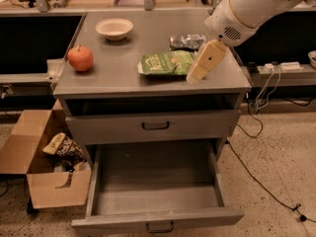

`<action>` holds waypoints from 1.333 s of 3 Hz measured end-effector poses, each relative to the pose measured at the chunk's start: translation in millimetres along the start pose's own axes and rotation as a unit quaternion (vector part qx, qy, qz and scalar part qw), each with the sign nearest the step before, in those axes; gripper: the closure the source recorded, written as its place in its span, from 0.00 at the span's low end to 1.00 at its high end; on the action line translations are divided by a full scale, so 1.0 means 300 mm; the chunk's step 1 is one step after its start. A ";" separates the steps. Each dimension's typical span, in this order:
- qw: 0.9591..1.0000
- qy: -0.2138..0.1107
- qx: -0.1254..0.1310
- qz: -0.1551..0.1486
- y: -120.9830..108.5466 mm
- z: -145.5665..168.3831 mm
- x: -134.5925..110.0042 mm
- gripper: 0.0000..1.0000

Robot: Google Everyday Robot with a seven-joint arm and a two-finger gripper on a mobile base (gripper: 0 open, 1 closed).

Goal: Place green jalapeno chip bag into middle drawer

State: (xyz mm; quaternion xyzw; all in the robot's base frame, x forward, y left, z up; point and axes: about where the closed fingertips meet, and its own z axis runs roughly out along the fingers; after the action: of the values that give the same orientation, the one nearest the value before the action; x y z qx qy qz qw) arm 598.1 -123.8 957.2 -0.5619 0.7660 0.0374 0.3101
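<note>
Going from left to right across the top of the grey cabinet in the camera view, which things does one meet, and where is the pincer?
Red apple → white bowl → green jalapeno chip bag → pincer, which is at the bag's right end, near the front edge.

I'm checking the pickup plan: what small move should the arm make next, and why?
Probably ease the gripper sideways over the green jalapeno chip bag and lower it: it hangs at the bag's edge, the bag lies ungrasped on the cabinet top, and the middle drawer already stands open.
</note>
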 end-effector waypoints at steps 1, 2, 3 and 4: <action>1.000 -0.022 -0.012 0.017 -0.071 0.100 0.027 0.00; 0.998 -0.043 -0.028 0.037 -0.137 0.215 0.056 0.00; 0.995 -0.060 -0.045 0.062 -0.188 0.311 0.067 0.00; 0.993 -0.065 -0.062 0.083 -0.215 0.395 0.077 0.00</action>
State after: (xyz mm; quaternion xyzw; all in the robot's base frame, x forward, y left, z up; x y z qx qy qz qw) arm 702.5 -118.7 868.5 -0.5110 0.7843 0.1469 0.3197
